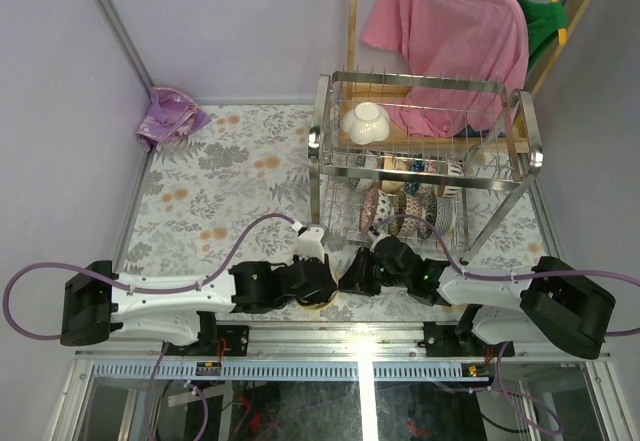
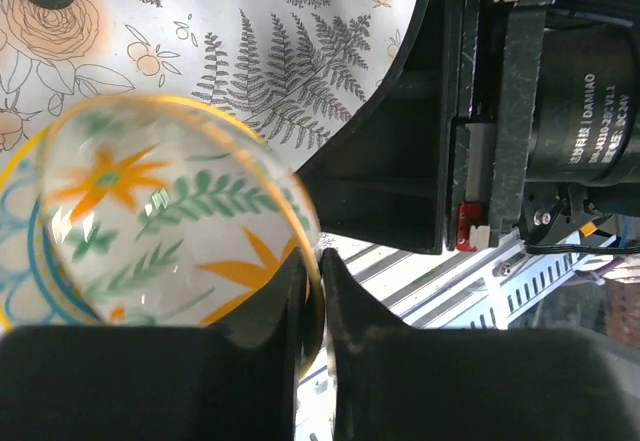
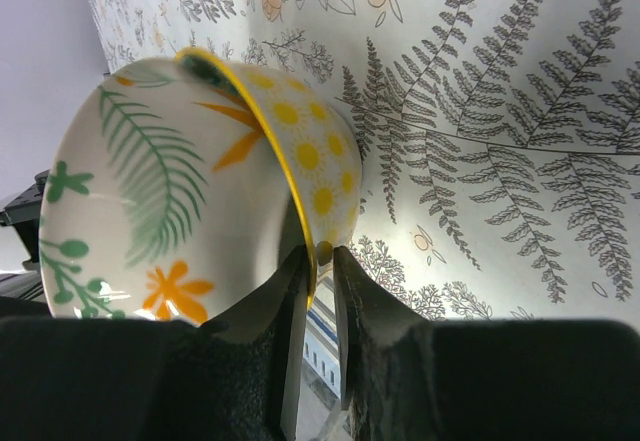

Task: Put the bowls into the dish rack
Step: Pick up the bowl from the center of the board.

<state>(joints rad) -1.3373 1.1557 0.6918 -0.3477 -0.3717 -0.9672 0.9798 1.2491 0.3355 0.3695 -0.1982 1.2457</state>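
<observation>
A floral bowl (image 2: 170, 211) with a yellow rim, orange flowers and green ferns inside is tipped on its side near the table's front edge. My left gripper (image 2: 320, 281) is shut on its rim. In the right wrist view the same bowl (image 3: 170, 191) shows yellow dots outside, and my right gripper (image 3: 318, 261) is shut on the rim. From above, the left gripper (image 1: 318, 283) and the right gripper (image 1: 355, 276) meet just in front of the dish rack (image 1: 520, 126). A white bowl (image 1: 365, 121) sits on its upper tier; several patterned bowls (image 1: 410, 206) stand in the lower tier.
A pink shirt (image 1: 450, 31) and a green garment (image 1: 540, 16) hang on a wooden stand (image 1: 352, 21) behind the rack. A purple cloth (image 1: 172, 116) lies in the far left corner. The flowered tablecloth (image 1: 220, 191) covers the table left of the rack.
</observation>
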